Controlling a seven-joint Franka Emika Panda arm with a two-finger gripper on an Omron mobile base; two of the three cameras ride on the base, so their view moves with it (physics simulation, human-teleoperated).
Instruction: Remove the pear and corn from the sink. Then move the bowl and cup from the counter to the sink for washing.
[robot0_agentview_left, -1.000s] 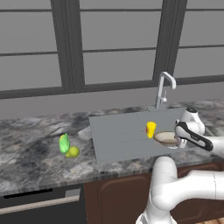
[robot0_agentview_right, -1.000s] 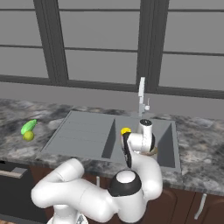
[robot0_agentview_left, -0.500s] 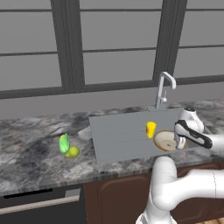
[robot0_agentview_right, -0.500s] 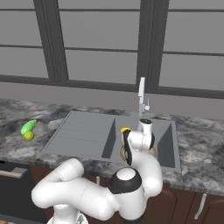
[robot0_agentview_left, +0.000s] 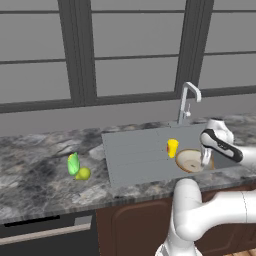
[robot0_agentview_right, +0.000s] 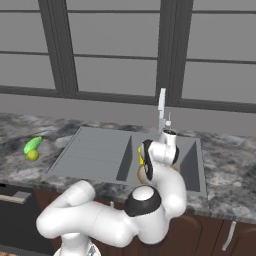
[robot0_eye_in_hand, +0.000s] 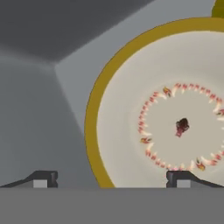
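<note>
End effector (robot0_eye_in_hand: 111, 179) wide, empty, directly above bowl (robot0_eye_in_hand: 175, 109) in sink (robot0_agentview_left: 135, 155); cup (robot0_agentview_left: 172, 147) beside bowl; task looks complete.

I have a grey marbled counter (robot0_agentview_left: 35, 175) running left to right across the scene, mottled dark and pale. Under its near edge sit brown wooden cabinet fronts (robot0_agentview_left: 130, 227), and on the left a black appliance front with a pale horizontal handle (robot0_agentview_left: 45, 234). From the right-side camera I see another cabinet door with a small metal handle (robot0_agentview_right: 227, 235) at the far right. Behind the counter a plain grey wall rises to a wide window (robot0_agentview_left: 125, 50) with dark frames and grey panes.
</note>
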